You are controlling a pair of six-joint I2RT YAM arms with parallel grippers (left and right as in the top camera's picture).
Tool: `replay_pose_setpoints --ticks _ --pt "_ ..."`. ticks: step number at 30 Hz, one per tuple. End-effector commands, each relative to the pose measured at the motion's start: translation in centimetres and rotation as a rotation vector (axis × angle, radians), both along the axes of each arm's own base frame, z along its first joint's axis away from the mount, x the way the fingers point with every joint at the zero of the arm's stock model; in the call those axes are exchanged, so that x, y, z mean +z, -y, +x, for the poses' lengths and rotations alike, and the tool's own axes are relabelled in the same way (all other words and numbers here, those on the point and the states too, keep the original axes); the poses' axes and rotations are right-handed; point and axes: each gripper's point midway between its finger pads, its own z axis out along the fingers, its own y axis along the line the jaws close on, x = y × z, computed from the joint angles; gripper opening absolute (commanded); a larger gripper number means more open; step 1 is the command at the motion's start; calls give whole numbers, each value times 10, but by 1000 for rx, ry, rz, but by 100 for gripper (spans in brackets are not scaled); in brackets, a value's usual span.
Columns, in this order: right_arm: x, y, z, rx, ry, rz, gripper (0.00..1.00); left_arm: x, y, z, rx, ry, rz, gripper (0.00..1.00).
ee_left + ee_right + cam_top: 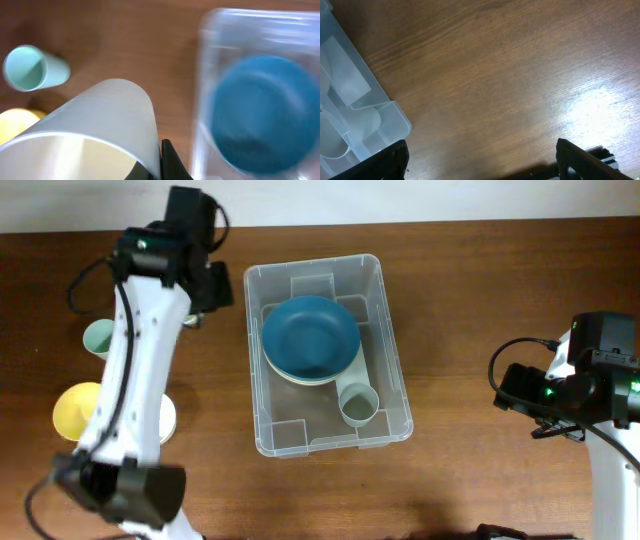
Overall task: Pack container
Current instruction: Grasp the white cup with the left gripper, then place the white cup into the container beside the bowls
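The container (pixel 325 355) is seen in the middle of the brown table (pixel 480 300), open at the top, with its long sides running from near to far. Inside it a blue bowl (pixel 310 335) is stacked on a pale bowl (pixel 300 377) at the far end, and a grey cup (pixel 360 402) lies on its side toward the near right corner.

The left gripper (pixel 200 305) is held above the table just left of the container's far left corner. A white cup (pixel 90 135) is gripped in it, tilted and off the table. One dark finger (pixel 170 160) is pressed against the cup's outer wall; the other is hidden. The container appears blurred in that wrist view.

Further left, a mint cup (pixel 98 337) is stood upright, and nearer than it a yellow bowl (pixel 75 408) is seen beside a white dish (pixel 168 420) that is largely covered by the arm.

The right gripper (pixel 481 150) is kept well to the right of the container – its jaws are spread wide with only bare wood between them.
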Motion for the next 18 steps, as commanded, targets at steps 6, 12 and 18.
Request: replay_pose_setpoints --ticks 6,12,18 --pt "0 1 1 -1 4 -9 90 31 150 -68 -421 20 -93 1" --pt "0 1 1 -1 4 -9 90 18 228 -115 -647 -24 -83 1" --pt "0 1 0 -2 2 -8 90 -13 266 -137 -743 -110 -80 1"
